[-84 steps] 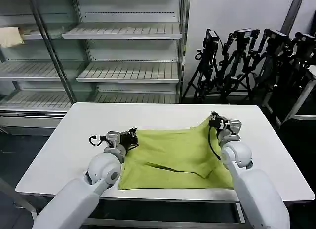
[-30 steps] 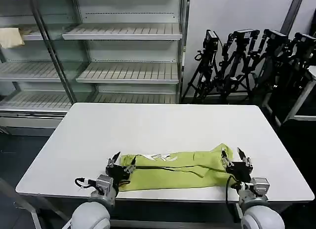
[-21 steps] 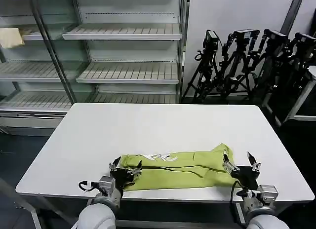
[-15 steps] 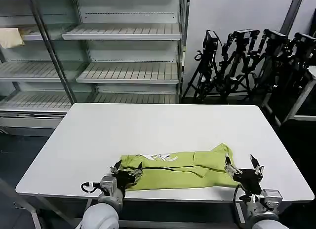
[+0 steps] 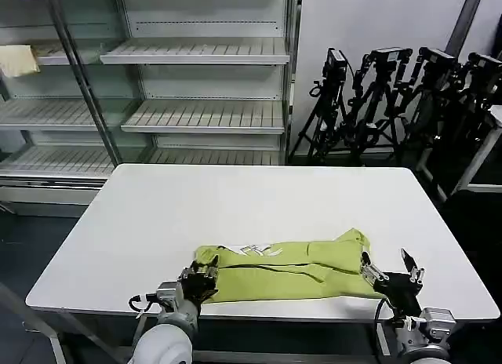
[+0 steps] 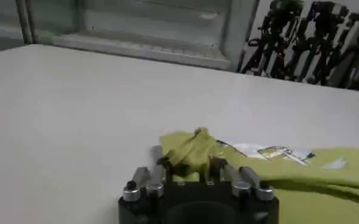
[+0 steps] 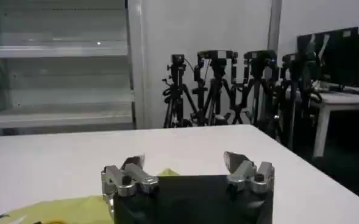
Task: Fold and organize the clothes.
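- Wire-shelved display racks [image 5: 196, 81] and a cluster of black camera tripods [image 5: 392, 97] stand behind the white table [image 5: 259, 199]; a small pale cloth [image 5: 17, 60] hangs on an upper shelf, well apart from the work.
- Lying along the near edge of the table, the lime T-shirt [image 5: 290, 262] is now a long, narrow band with its white print [image 5: 251, 250] facing up. A few seconds ago it was spread much wider, its far edge held up by both arms, so the far half has been brought toward the robot and laid over the near half.
- At the band's left end, the left gripper [image 5: 201, 276] has closed in over the last second: its fingers were spread apart, and now they pinch a bunched corner of the fabric, as the left wrist view shows [image 6: 194, 159].
- Just off the band's right end, the right gripper [image 5: 391, 271] has backed away from the cloth toward the table edge. Its fingers stand wide apart and hold nothing; the right wrist view [image 7: 188, 173] shows only a scrap of yellow-green beside it.
- My reading: the lengthwise fold is done and released on the right, while the left side is taking a fresh grip, probably to fold the band end over end. With only one end held, the layers could slide out of line.
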Controlling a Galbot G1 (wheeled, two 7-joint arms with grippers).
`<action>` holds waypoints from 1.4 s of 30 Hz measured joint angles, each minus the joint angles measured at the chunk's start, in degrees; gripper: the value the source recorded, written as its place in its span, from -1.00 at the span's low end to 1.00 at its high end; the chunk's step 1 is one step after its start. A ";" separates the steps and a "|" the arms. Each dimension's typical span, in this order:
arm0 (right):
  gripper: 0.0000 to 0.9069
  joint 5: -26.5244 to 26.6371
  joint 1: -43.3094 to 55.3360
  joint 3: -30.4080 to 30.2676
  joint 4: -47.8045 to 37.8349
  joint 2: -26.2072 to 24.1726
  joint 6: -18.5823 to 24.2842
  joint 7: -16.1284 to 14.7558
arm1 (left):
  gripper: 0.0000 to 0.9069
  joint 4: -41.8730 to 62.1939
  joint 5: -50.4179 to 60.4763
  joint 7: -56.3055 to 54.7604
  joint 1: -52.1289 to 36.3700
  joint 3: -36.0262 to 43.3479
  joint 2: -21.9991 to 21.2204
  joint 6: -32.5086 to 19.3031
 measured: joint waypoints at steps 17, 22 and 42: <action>1.00 0.35 -0.06 0.63 0.46 0.62 0.07 0.05 | -0.89 -0.57 -12.31 1.34 -1.17 -7.47 1.63 -2.17; 1.00 0.58 0.21 0.63 0.23 0.56 0.09 0.04 | -0.89 -0.40 -17.14 1.64 -1.11 -11.92 4.66 -2.15; 1.00 0.78 -1.70 1.71 0.47 -0.48 -0.05 0.25 | -0.89 -6.52 -41.59 2.37 -3.78 -16.73 5.63 -3.43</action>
